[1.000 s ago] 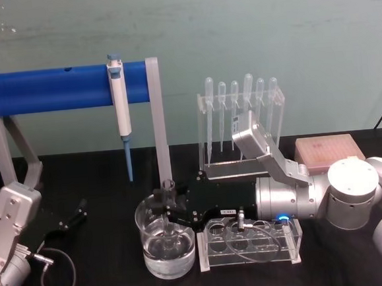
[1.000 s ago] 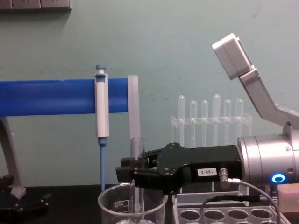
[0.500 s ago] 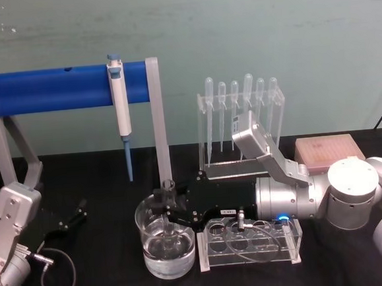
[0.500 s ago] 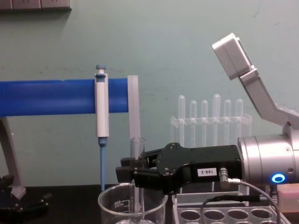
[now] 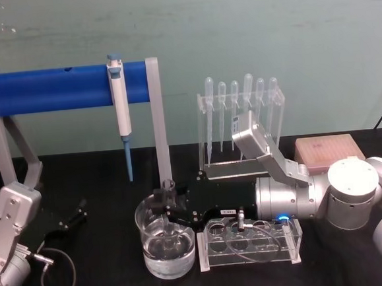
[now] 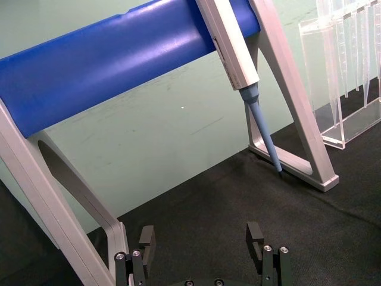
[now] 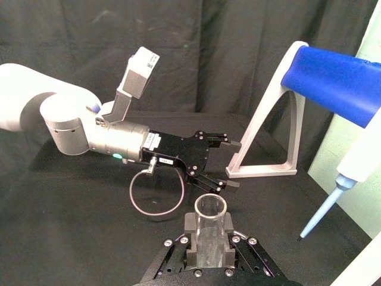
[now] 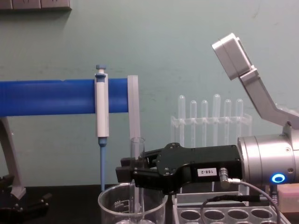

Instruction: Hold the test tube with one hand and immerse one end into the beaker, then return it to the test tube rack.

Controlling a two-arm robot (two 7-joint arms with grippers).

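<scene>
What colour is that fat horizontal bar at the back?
Blue; the bar is clearest in the head view.

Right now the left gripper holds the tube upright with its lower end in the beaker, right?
No, the arm is wrong. The right gripper holds the tube upright with its lower end in the beaker, as the chest view shows. The left gripper is parked open at the far left.

right gripper [image 8: 127, 171] reaching out level, palm sideways, blue ring on wrist lit, fingers pinched on tube [image 8: 137, 147], tube upright. left gripper [image 6: 200, 232] parked low, fingers spread wide.
</scene>
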